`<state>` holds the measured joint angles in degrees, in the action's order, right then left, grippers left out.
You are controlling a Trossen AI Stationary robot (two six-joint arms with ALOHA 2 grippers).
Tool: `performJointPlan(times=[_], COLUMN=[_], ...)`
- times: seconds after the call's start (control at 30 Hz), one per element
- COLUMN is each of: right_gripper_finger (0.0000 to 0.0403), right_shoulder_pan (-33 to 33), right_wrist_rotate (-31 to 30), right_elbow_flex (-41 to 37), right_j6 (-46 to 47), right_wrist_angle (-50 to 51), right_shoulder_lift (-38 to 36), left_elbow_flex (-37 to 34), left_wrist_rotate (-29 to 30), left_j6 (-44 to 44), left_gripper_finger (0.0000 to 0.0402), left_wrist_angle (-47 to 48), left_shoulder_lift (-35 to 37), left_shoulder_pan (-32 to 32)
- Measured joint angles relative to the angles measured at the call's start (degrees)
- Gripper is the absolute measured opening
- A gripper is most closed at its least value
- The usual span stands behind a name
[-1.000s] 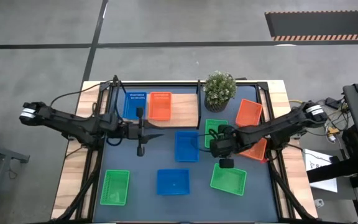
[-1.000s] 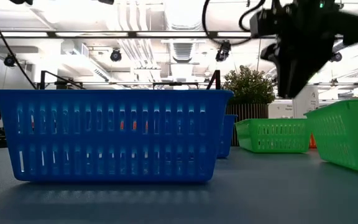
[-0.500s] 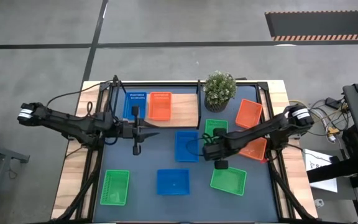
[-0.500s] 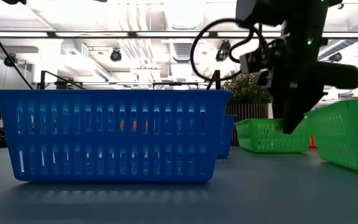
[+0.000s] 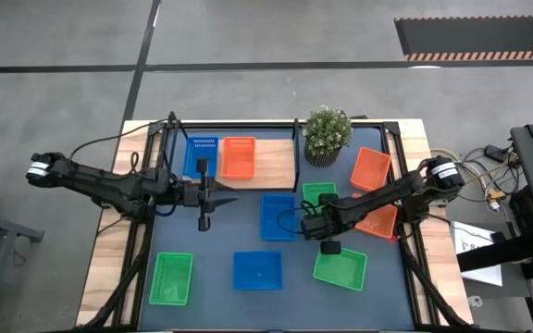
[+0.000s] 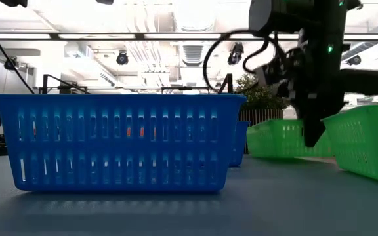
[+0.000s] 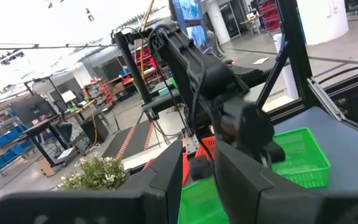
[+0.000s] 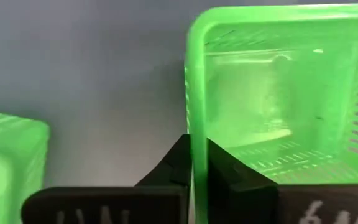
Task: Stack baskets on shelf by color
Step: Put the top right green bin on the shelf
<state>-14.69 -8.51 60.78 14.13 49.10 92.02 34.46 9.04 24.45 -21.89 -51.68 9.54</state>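
Right of the worktop's middle: the right pincer (image 5: pixel 320 228) sits at the near edge of a green basket (image 5: pixel 319 196), which lies just in front of the potted plant (image 5: pixel 327 134).
Grip: in the right wrist view the two dark fingers (image 8: pixel 179 163) stand either side of the basket's rim wall (image 8: pixel 196 93), one inside, one outside, clamped on it or all but so.
Direction: the basket's body lies beyond the pincer, away from the arm's wrist, toward the plant.
Long axis: the green basket's long side seems to run front to back; the grip is on a short end.
Where it must go: the shelf (image 5: pixel 274 165) lies to the rear and left of this basket, with a blue basket (image 5: pixel 201 155) and a red-orange basket (image 5: pixel 239 158) already on it and bare board beside them.
Nearer arm: the right; the left pincer (image 5: pixel 204 220) hangs well apart, just in front of the shelf; whether its fingers are apart or together I cannot tell.
In the way: a blue basket (image 5: pixel 278 216) stands just beside the held one, toward the shelf.
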Motion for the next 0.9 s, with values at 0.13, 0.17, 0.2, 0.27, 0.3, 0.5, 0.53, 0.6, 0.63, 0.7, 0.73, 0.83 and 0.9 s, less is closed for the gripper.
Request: performJointPlan(times=[0.13, 0.17, 0.2, 0.27, 0.3, 0.5, 0.53, 0.6, 0.63, 0.7, 0.73, 0.83, 0.9], right_gripper_finger=[0.0009, 0.0009, 0.0009, 0.0009, 0.0009, 0.0008, 0.0008, 0.0008, 0.0008, 0.0008, 0.0008, 0.0008, 0.0008], right_shoulder_pan=[-1.05, -1.41, -1.79, -2.66, -3.13, -5.59, -5.78, -6.09, -6.22, -6.28, -6.28, -6.32, -6.31], right_wrist_rotate=[0.06, 0.07, 0.05, 0.13, 0.13, -0.01, -0.01, 0.01, 0.48, 3.79, 5.68, 9.47, 10.03], right_elbow_flex=[3.70, 5.41, 7.32, 11.40, 13.53, 24.89, 26.29, 28.83, 29.99, 31.74, 32.38, 34.09, 34.76], right_j6=[2.90, 3.46, 4.22, 5.32, 5.65, 6.38, 6.42, 6.95, 6.94, 6.58, 6.22, 4.95, 2.81], right_wrist_angle=[7.33, 9.72, 12.12, 16.21, 17.71, 19.97, 19.68, 19.51, 19.40, 17.97, 16.67, 11.71, 7.68], right_shoulder_lift=[-2.01, -2.26, -2.41, -2.46, -2.39, -1.87, -1.87, -1.87, -1.87, -1.87, -1.87, -1.82, -1.82], left_elbow_flex=[-0.55, -0.73, -0.99, -1.40, -1.62, -2.50, -2.50, -2.58, -2.59, -2.59, -2.59, -2.59, -2.59], left_wrist_rotate=[0.13, 0.53, 1.01, 2.57, 3.46, 4.96, 4.96, 4.96, 4.96, 4.96, 4.96, 4.96, 4.96], left_j6=[0.00, 0.00, 0.07, 0.17, 0.17, 0.22, 0.24, 0.31, 0.33, 0.30, 0.18, 0.07, -0.02], left_gripper_finger=[0.0077, 0.0077, 0.0077, 0.0077, 0.0077, 0.0077, 0.0077, 0.0077, 0.0077, 0.0077, 0.0077, 0.0077, 0.0077], left_wrist_angle=[-0.16, -0.15, -0.13, -0.12, -0.14, -0.08, -0.15, -0.03, -0.04, -0.06, -0.06, -0.07, -0.03], left_shoulder_lift=[0.12, 0.17, 0.24, 0.39, 0.49, 1.36, 1.39, 1.55, 1.60, 1.81, 1.95, 2.26, 2.54], left_shoulder_pan=[-0.04, -0.04, -0.04, -0.04, -0.04, -0.04, -0.04, -0.04, -0.04, -0.04, -0.04, -0.04, -0.04])
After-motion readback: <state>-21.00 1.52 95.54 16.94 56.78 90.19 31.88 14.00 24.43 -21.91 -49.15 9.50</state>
